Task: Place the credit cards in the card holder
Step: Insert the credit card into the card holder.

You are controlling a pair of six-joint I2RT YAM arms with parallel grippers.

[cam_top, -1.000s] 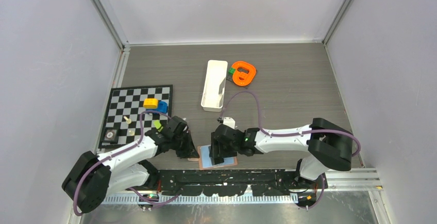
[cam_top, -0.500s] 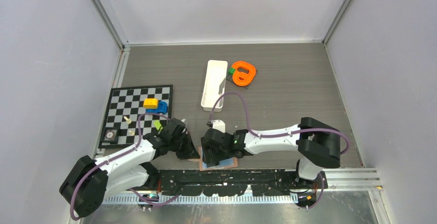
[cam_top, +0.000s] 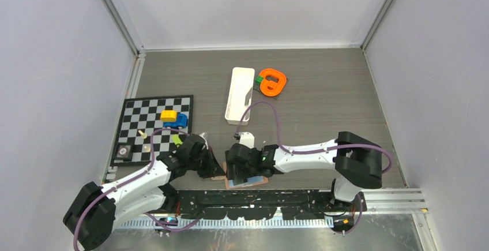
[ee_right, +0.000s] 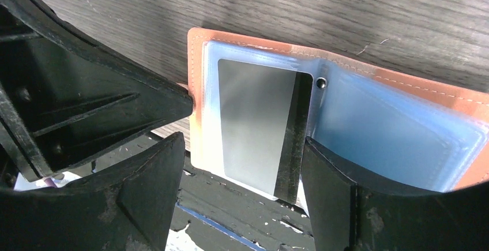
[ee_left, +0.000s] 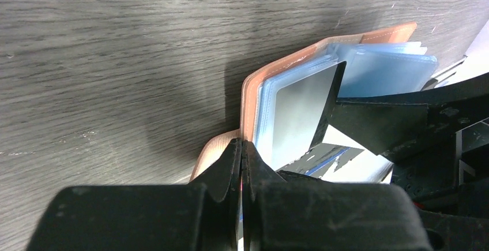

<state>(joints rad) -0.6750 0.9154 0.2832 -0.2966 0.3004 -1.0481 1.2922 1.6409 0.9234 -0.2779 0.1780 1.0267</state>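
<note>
down at the near table (ee_right: 288, 3) edge the tan leather card holder (ee_right: 369, 118) lies open, left gripper (ee_left: 242, 147) clamped on its rim; right gripper (ee_right: 241, 147) stands spread around a glossy silver card (ee_right: 254, 112).

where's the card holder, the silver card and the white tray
card holder (ee_right: 415, 87), right wrist view, its leather edge
card (ee_right: 254, 118), right wrist view, its silver face
white tray (cam_top: 236, 120), top view, its near end wall
</note>
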